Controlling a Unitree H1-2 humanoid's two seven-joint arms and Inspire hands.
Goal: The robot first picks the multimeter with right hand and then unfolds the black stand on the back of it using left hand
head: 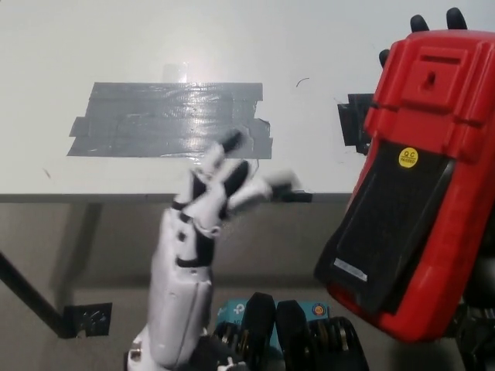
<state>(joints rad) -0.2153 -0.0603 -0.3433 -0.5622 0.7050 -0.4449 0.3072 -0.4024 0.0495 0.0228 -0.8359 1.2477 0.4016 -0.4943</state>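
The red multimeter point(421, 178) is held up at the right of the head view, its back facing me, with my black right hand point(433, 23) shut around it; only fingertips show above its top edge. A black stand point(390, 232) lies on the multimeter's back below a yellow sticker; its lower end seems slightly raised. My white left hand point(209, 205) hovers at the table's front edge, left of the multimeter and apart from it, fingers spread and blurred, holding nothing.
A white table point(116, 39) fills the upper picture, with a patch of grey tape point(166, 120) on it and a small black tape piece point(352, 124) near the multimeter. Grey floor lies below the table's front edge point(77, 198).
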